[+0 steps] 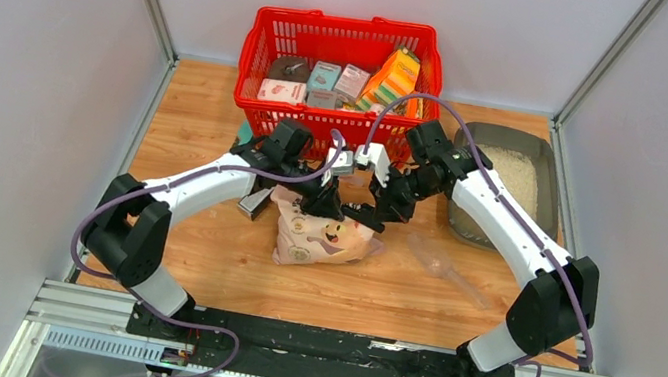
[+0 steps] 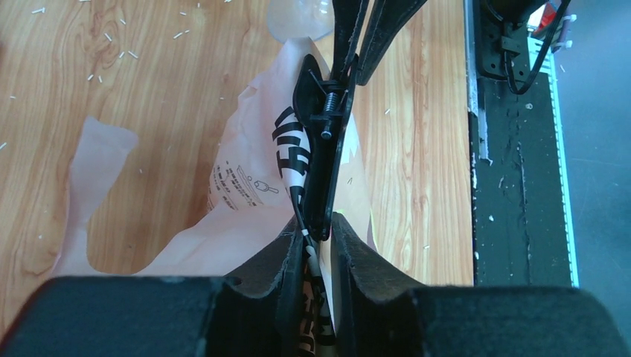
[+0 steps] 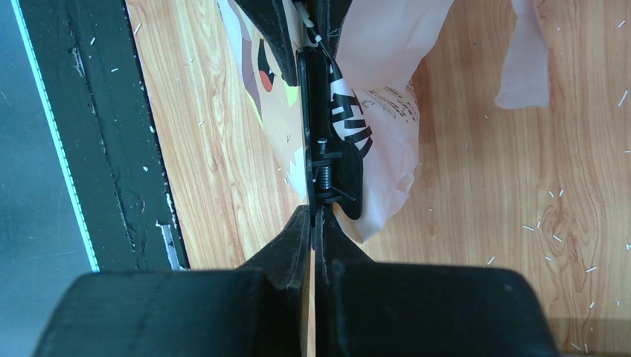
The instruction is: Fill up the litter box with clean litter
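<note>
Over the cat-printed bag (image 1: 322,237), the right gripper (image 3: 314,222) is pinched tight on a black clip (image 2: 321,149). The left gripper (image 2: 318,236) straddles the clip's other end, jaws narrowly parted. Whether it grips is unclear.

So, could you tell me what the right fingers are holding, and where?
The black clip on top of the bag, pinched at its spring end by the right fingers.

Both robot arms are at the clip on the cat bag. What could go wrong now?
1. The left end effector and right end effector pinch opposite ends of the clip; it might slip loose or snap back.
2. Tugging could tip the bag, spilling its contents onto the table, where stray grains lie, instead of into the litter box.
</note>
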`<state>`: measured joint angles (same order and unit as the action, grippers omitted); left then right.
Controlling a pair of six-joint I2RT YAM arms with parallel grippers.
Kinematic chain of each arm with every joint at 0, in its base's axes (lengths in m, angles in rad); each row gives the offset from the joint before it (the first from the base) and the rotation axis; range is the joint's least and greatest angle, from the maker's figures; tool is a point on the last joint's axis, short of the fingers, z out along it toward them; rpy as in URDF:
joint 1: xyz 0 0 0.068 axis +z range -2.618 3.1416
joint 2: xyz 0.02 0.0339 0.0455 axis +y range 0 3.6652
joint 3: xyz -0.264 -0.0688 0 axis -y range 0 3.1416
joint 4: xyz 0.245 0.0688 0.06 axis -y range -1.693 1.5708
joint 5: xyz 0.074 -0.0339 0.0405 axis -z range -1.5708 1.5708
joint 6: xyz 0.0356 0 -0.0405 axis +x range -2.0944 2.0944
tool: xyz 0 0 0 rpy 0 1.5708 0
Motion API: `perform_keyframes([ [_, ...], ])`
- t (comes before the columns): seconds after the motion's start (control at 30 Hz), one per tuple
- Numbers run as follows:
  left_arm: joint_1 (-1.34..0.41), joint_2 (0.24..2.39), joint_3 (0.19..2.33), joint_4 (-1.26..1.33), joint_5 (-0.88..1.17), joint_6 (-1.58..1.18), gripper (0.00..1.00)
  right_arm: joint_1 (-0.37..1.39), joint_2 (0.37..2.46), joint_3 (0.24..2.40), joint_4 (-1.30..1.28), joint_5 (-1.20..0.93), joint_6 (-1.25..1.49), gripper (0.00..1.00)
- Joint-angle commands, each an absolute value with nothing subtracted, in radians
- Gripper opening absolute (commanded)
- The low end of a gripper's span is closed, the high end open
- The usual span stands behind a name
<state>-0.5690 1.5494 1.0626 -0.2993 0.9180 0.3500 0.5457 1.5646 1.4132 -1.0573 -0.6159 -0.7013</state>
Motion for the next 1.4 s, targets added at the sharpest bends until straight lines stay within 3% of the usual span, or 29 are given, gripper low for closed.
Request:
perform_keyframes([
  [0.0,-0.589,1.555,1.111,-0.275,1.005,0.325,0.3,0.56,1.565,1.442,-0.968,-0.589,-0.69,0.0],
  [0.17,-0.589,1.557,1.104,-0.256,1.014,0.31,0.33,0.569,1.572,1.443,-0.959,-0.584,-0.684,0.0],
  [0.5,-0.589,1.58,1.111,-0.218,1.045,0.252,0.29,0.575,1.568,1.442,-0.95,-0.565,-0.678,0.0],
  [0.57,-0.589,1.585,1.106,-0.201,1.054,0.241,0.18,0.575,1.566,1.439,-0.945,-0.566,-0.673,0.0],
  [0.73,-0.588,1.583,1.098,-0.17,1.058,0.219,0.01,0.575,1.565,1.433,-0.94,-0.569,-0.667,0.0],
  [0.77,-0.589,1.582,1.089,-0.164,1.057,0.216,0.0,0.577,1.565,1.436,-0.943,-0.569,-0.663,0.03],
  [0.9,-0.589,1.562,1.074,-0.152,1.039,0.221,0.0,0.539,1.529,1.465,-1.008,-0.603,-0.716,0.38],
  [1.0,-0.588,1.549,1.062,-0.167,1.023,0.258,0.0,0.451,1.471,1.453,-1.045,-0.739,-0.805,0.55],
  [1.1,-0.589,1.54,1.057,-0.175,1.014,0.293,0.0,0.422,1.463,1.434,-1.106,-0.802,-0.886,0.63],
  [1.37,-0.591,1.528,1.055,-0.161,0.997,0.328,0.0,0.423,1.522,1.422,-1.118,-0.929,-0.92,0.64],
])
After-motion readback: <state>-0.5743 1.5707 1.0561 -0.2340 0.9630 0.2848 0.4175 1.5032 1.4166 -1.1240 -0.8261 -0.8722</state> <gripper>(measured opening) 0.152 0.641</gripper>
